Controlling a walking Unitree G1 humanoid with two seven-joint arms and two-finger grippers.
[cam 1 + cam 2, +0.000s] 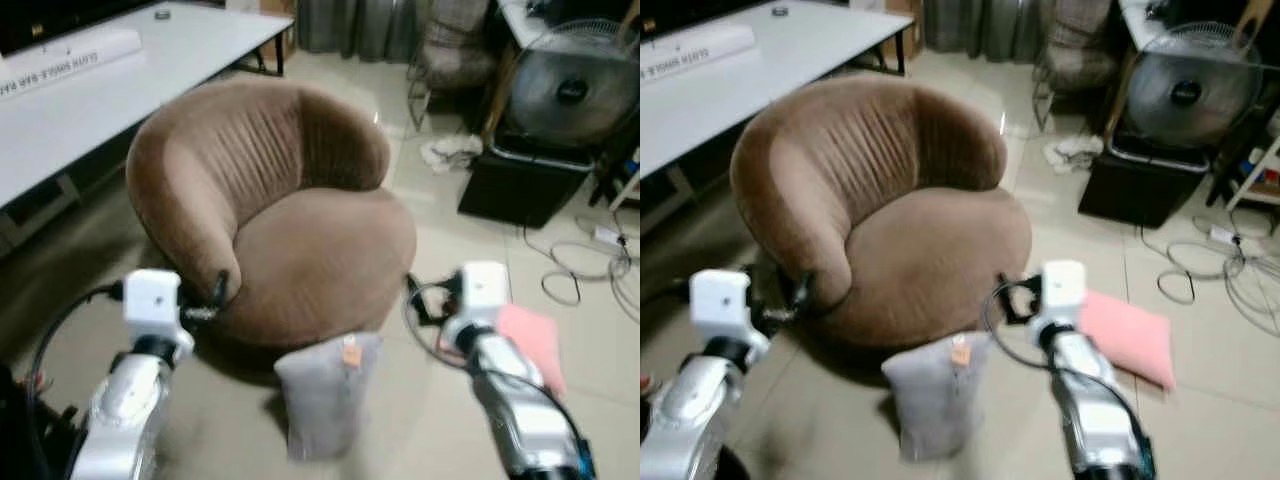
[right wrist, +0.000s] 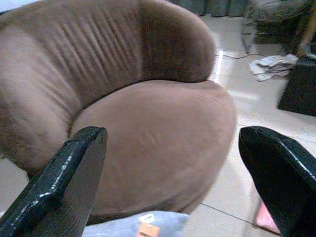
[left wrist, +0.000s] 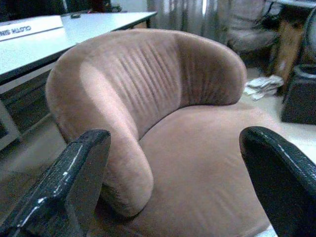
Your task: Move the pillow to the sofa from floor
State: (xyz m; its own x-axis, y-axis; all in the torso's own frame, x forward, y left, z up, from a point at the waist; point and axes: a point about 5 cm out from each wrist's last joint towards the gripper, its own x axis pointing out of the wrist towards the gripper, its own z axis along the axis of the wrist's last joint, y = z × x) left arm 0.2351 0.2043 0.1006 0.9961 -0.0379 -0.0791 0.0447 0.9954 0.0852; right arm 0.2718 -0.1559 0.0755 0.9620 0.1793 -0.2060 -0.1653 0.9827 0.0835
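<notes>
Tiled floor (image 1: 450, 260), cluttered room: white table (image 1: 120, 80) to the left, fan (image 1: 1185, 95) and cables (image 1: 1230, 265) to the right. Brown round sofa (image 1: 300, 240) sits in the middle, seat bare. Grey pillow (image 1: 325, 395) stands upright on the floor, touching the sofa's front edge, orange tag (image 1: 351, 352) on top. A pink pillow (image 1: 1130, 335) lies flat on the floor to the right of it.

Left pincer (image 1: 215, 295) spread, held beside the sofa's left arm, above and left of the grey pillow. Right pincer (image 1: 415, 295) also spread, at the sofa's right front edge, holding nothing. Both wrist views look across the seat; the grey pillow's top (image 2: 143, 224) peeks in low between the right fingers (image 2: 64, 173).

Step looks like the reach for the grey pillow, not yet gripped. To do it well: lower both pincers either side of it, squeeze the soft sides evenly, lift clear of the seat's rim before moving forward. Pillow is limp, so a one-sided pinch may let it sag or drop.
</notes>
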